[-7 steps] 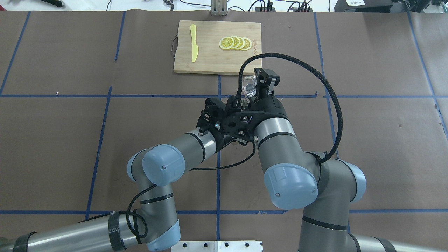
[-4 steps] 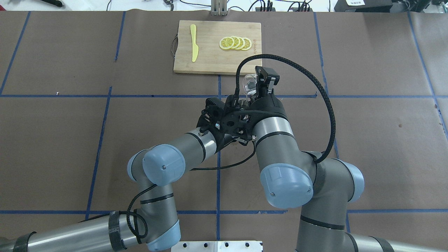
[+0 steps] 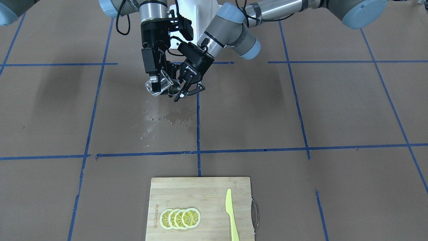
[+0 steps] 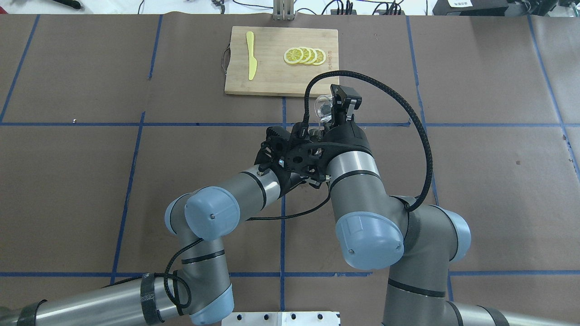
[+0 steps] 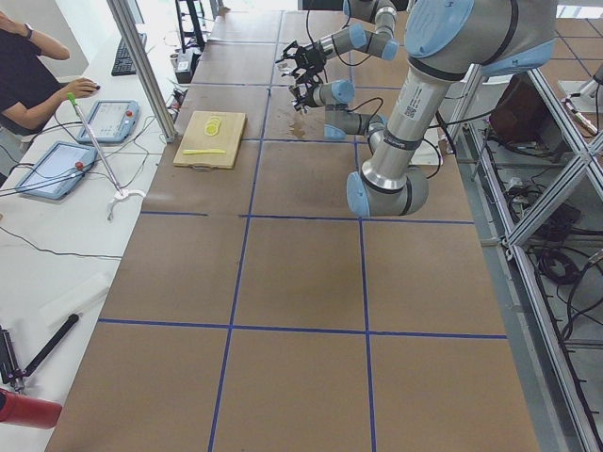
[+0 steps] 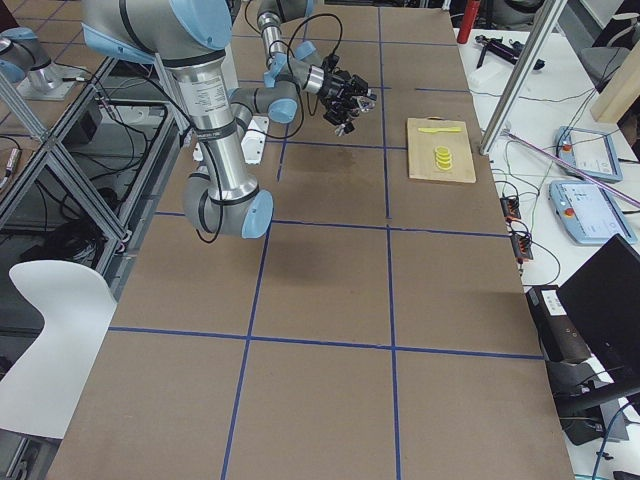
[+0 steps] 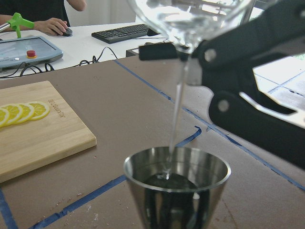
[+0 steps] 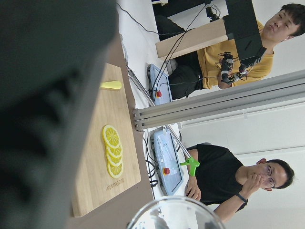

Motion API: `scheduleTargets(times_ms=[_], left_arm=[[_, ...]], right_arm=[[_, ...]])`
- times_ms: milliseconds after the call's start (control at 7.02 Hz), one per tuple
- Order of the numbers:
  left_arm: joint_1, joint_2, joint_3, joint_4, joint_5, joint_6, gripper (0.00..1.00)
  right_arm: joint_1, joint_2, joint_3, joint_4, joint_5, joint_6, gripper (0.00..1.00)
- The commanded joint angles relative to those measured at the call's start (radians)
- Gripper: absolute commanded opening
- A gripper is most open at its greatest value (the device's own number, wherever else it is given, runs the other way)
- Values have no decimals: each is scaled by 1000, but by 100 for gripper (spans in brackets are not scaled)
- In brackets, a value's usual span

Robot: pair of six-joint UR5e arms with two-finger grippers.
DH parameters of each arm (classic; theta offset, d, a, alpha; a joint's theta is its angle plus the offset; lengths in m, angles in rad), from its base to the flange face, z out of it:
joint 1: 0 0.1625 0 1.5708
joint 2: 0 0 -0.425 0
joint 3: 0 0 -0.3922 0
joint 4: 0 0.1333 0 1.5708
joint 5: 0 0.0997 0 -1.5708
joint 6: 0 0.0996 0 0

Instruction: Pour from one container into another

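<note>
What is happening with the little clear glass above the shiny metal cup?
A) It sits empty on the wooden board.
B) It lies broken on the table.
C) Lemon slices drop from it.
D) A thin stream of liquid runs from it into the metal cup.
D: the left wrist view shows a thin stream falling from the glass cup into the metal jigger.
</note>
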Motion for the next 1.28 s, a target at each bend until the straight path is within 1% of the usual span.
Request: scheduleTargets(times_ms=[0, 570, 712, 1139], left_arm=[[0, 0, 0, 0, 0, 0, 0], [-2, 0, 0, -9, 0, 0, 0], [-2, 0, 0, -9, 0, 0, 0], [-6, 0, -3, -17, 0, -3, 0]], right_arm=[[-1, 2, 0, 3, -1, 1, 0], [-3, 5, 6, 18, 2, 43, 0], [-3, 3, 6, 18, 2, 110, 0], [0, 3, 26, 20, 4, 164, 0]])
